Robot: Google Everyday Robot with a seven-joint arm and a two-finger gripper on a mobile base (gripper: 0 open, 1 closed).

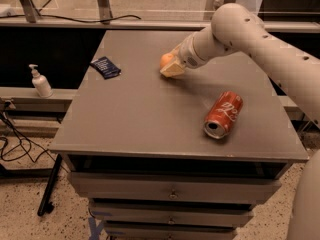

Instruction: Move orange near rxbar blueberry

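The orange (166,60) is a small round fruit held between the fingers of my gripper (171,66), just above the grey table top (140,114) near its middle back. The gripper is shut on it, and its pale fingers (173,70) hide the fruit's right side. The rxbar blueberry (105,67), a flat dark navy wrapper with white print, lies on the table's back left part, about a hand's width left of the orange.
A red soda can (223,115) lies on its side at the right front of the table. A white pump bottle (40,82) stands on a ledge left of the table. Drawers sit under the table top.
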